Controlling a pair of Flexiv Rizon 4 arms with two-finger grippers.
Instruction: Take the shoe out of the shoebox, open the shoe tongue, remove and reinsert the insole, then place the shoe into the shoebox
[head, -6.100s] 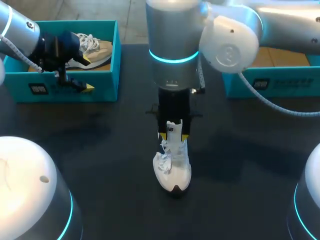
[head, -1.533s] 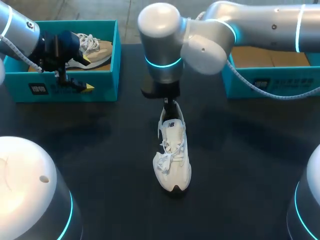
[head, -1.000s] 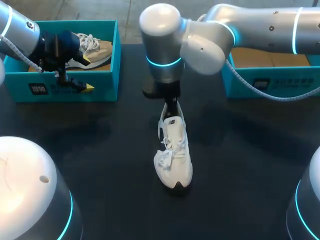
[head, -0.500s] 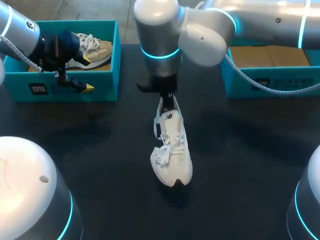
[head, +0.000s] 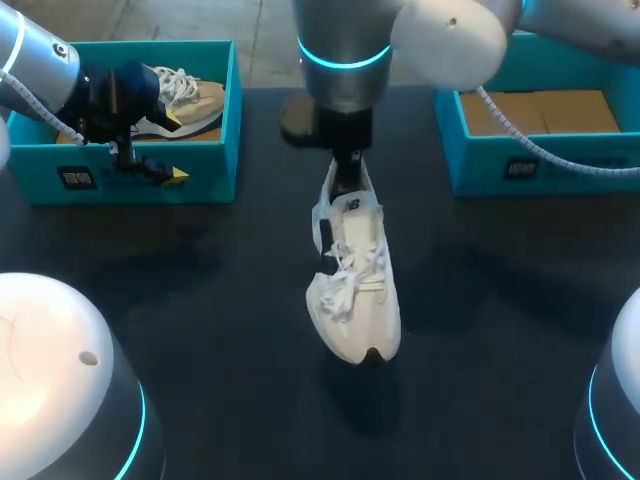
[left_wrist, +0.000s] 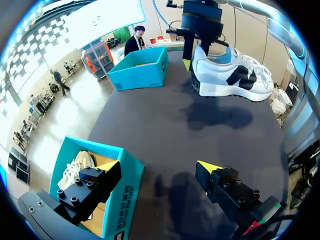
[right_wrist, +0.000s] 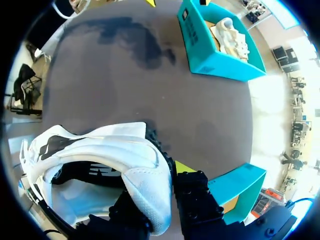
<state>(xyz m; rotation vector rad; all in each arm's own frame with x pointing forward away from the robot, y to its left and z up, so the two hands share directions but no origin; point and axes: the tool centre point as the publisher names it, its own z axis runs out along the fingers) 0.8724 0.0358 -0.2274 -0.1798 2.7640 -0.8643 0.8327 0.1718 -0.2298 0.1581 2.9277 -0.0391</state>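
dark table (head: 200, 290), shoe (head: 360, 300) heel in right end effector (head: 345, 172)

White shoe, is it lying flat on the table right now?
No, the white shoe hangs clear of the table, held at its heel by the right gripper.

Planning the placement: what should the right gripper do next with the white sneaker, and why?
Probably carry the white lace-up sneaker over the teal cardboard shoebox to the right: the right gripper is shut on its heel, holding it off the black table.
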